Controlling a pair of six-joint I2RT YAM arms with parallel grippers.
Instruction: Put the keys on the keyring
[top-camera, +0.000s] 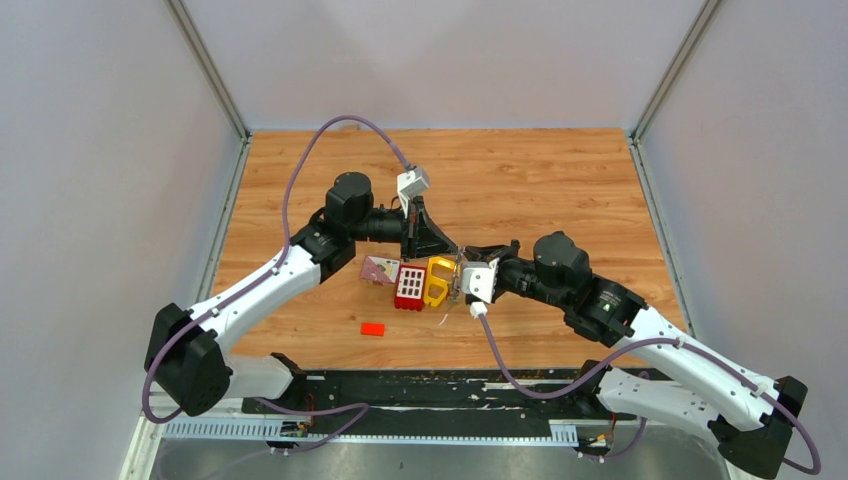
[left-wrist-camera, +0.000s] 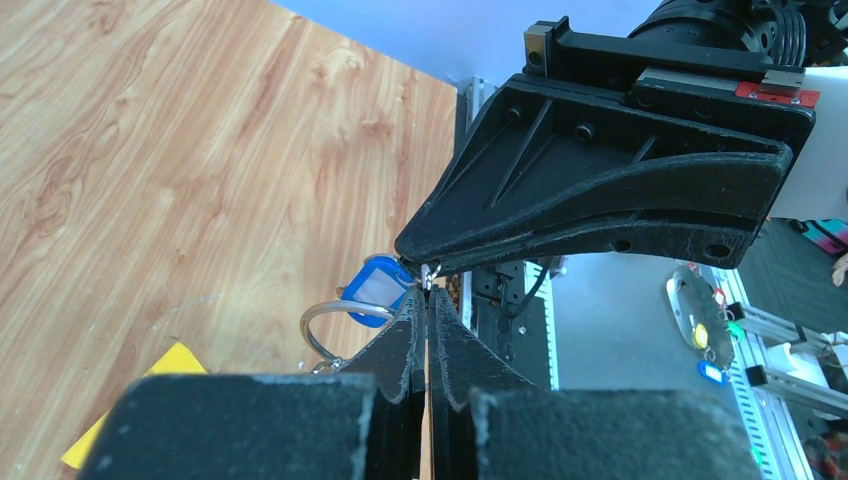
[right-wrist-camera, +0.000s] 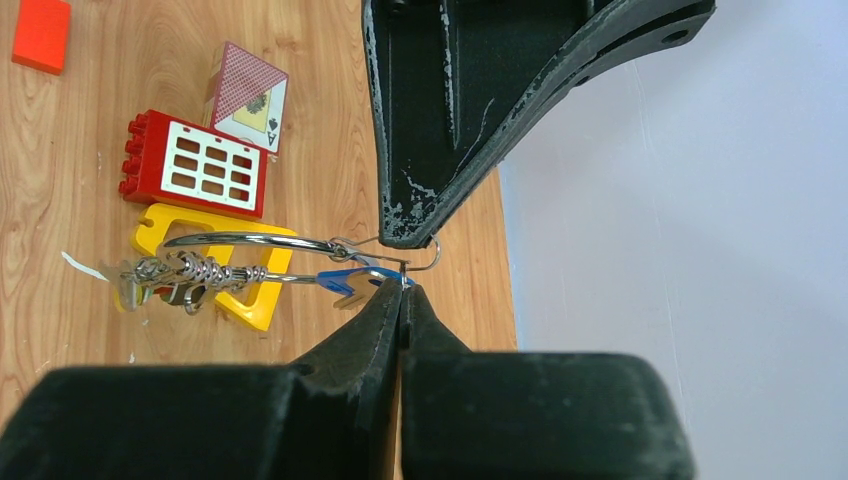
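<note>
The keyring (right-wrist-camera: 250, 239) hangs between the two arms, seen nearly edge-on from the right wrist camera. A short twisted chain (right-wrist-camera: 190, 270) is attached at its far end. The blue key (left-wrist-camera: 378, 283) sits at its near end, just beside a small wire loop (right-wrist-camera: 432, 258).

Legible writing: only the letter "A" on the corner of a playing card (right-wrist-camera: 247, 98) lying on the table (top-camera: 560, 180).

Beside the card lies a red block (right-wrist-camera: 195, 165) with a white grid face, touching a yellow frame (right-wrist-camera: 245, 305). The ring crosses in front of that frame. A small red block (top-camera: 373, 328) lies apart, nearer the arm bases.

The left gripper (left-wrist-camera: 428, 298) and right gripper (right-wrist-camera: 402, 292) are both fully clenched, tip to tip. Each pinches at the small wire loop, though which one bears the ring cannot be told.
</note>
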